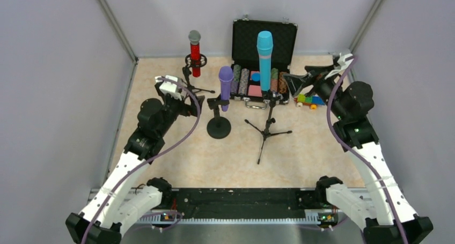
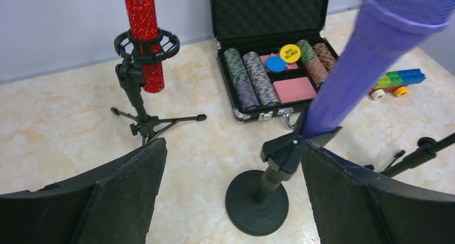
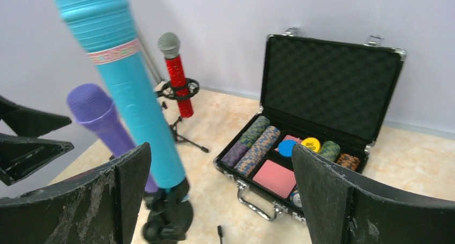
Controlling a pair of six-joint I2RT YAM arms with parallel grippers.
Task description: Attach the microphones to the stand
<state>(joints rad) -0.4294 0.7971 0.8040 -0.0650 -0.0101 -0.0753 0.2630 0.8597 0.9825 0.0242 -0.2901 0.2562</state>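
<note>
Left gripper [image 2: 233, 145]: I read the jaws as spread wide with nothing between the pads. It sits at 9 o'clock of the round-base stand [image 1: 219, 127], not touching it.
Right gripper [image 3: 220, 150]: the jaws are wide apart too and hold nothing. It sits at 3 o'clock of the turquoise microphone [image 1: 264, 61], near the right end of the case [image 1: 264, 37].
Red microphone [image 1: 194, 53]: upright in the ring clip of a small tripod [image 1: 187, 76], at 11 o'clock on the table [image 1: 311, 158]. My left wrist view cuts off its head.
Purple microphone [image 1: 225, 87]: leaning a little, seated in the clip of the round-base stand at mid-table. Its head is cropped in the left wrist view, and its lower half is hidden behind a finger in the right wrist view.
Turquoise microphone: upright on the tall tripod [image 1: 267, 127], just at 3 o'clock of the purple one. Its top is cut off in the right wrist view, and its clip is half hidden there.
Case: open at 12 o'clock with the lid up and rows of chips [image 2: 257, 78] inside. From above it is partly covered by the microphones.
Toy car [image 1: 307, 100]: at 2 o'clock, partly behind the right gripper from above.
Clip hold: I cannot tell how firmly any clip grips.
</note>
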